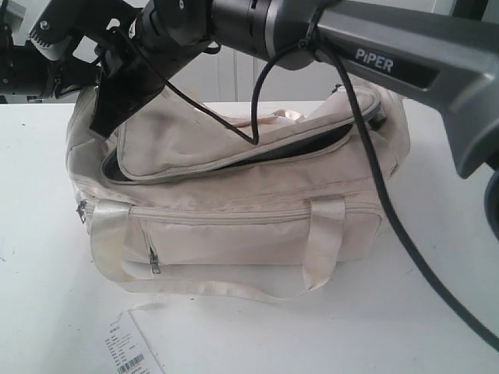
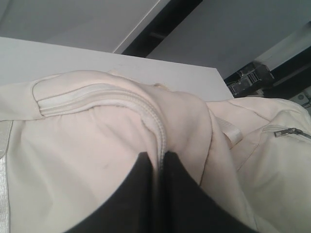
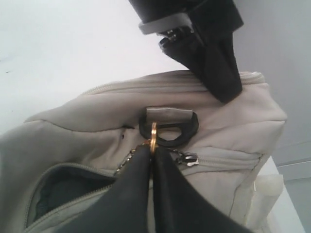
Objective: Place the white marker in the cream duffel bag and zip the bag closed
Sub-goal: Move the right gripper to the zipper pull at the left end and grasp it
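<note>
- You see the large, soft cream duffel bag (image 1: 234, 226) lying on the white table (image 1: 437, 296), with one loop handle (image 1: 323, 241) hanging on the front side.
- The top zipper of the bag is partly open; a long curved gap (image 1: 257, 158) shows the black lining inside.
- Your left gripper (image 2: 159, 158) is at the left end of the bag. Its two dark fingers (image 2: 138, 194) are closed and pinch a ridge of the cream fabric, just where a zipper seam runs.
- Your right gripper (image 3: 151, 150) is over the top of the bag, at the same end. Its fingers are pressed together on the small gold ring charm (image 3: 153, 132), which stands upright between the tips.
- Just behind the ring there is a black D-shaped buckle (image 3: 170, 130) on a grey strap loop, and beside it a metal zipper slider (image 3: 190, 158).
- The slim white marker does not show in any view; you cannot tell whether it is inside the bag.
- A white barcoded paper tag (image 1: 129, 351) lies on the table in front of the bag, near its left corner.
</note>
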Robot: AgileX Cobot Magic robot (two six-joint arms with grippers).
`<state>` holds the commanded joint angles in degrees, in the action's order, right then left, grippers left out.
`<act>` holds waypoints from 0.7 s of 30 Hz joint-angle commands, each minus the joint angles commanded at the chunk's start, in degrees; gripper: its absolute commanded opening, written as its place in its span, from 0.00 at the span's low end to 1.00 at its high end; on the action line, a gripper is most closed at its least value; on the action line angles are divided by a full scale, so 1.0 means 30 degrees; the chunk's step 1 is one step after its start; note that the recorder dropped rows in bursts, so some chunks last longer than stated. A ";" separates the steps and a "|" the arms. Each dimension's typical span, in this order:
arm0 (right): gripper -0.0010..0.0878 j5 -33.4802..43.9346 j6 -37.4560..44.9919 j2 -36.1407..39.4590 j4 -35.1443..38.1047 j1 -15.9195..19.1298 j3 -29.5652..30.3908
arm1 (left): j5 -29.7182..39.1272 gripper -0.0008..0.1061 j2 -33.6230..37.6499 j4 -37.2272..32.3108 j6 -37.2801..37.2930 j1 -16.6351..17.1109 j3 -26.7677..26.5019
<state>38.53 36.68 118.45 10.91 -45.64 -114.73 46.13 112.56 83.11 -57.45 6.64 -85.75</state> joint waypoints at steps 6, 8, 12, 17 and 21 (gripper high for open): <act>0.01 0.0166 0.0000 -0.0070 0.0237 0.0000 0.0000 | 0.0000 0.01 0.0000 0.0000 0.0000 0.0000 0.0000; 0.01 0.0322 0.0000 -0.0151 0.0485 0.0000 0.0000 | -0.0033 0.01 0.0000 0.0008 0.0000 0.0000 0.0000; 0.01 0.0734 0.0000 -0.0326 0.0577 0.0000 0.0000 | -0.0026 0.01 0.0000 0.0093 0.0000 0.0000 0.0000; 0.01 0.1245 0.0000 -0.0403 0.0814 0.0000 0.0000 | -0.0072 0.01 0.0000 0.0084 0.0000 0.0000 0.0000; 0.01 0.1373 0.0000 -0.0403 0.0864 0.0000 0.0000 | -0.0072 0.01 0.0000 0.0084 0.0000 0.0000 0.0000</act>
<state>42.64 36.68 117.24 13.50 -45.64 -114.73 45.91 112.56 83.36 -57.45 6.64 -85.75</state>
